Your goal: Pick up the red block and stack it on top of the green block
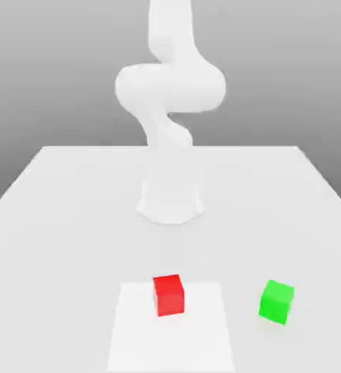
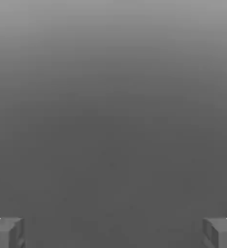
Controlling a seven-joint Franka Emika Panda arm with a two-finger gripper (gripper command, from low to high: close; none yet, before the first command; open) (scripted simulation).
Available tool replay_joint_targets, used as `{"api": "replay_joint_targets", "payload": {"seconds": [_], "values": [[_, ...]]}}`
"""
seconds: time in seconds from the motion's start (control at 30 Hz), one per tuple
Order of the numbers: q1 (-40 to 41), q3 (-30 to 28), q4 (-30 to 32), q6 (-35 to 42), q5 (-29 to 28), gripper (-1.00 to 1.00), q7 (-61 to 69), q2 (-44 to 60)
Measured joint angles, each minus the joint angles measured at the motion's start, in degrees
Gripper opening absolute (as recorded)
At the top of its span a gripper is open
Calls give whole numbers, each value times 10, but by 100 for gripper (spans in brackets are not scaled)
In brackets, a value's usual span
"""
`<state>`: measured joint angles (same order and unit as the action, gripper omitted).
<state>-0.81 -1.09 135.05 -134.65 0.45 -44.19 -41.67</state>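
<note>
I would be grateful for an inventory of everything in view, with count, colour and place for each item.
red block: one, bright red, on the pale patch, near its far edge
green block: one, bright green, on the table, beside the patch toward the exterior view's right
pale patch: one, white, on the table's near part
table: one, very light grey, under the blocks and arm
robot arm: one, white, its base on the table behind the blocks
gripper: one, grey jaws, open and wide apart in the hand view
</note>
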Motion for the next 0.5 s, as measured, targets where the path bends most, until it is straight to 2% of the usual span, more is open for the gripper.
{"api": "replay_joint_targets", "payload": {"seconds": [0.5], "values": [[-32,-33,228,-208,12,0,106,313]]}}
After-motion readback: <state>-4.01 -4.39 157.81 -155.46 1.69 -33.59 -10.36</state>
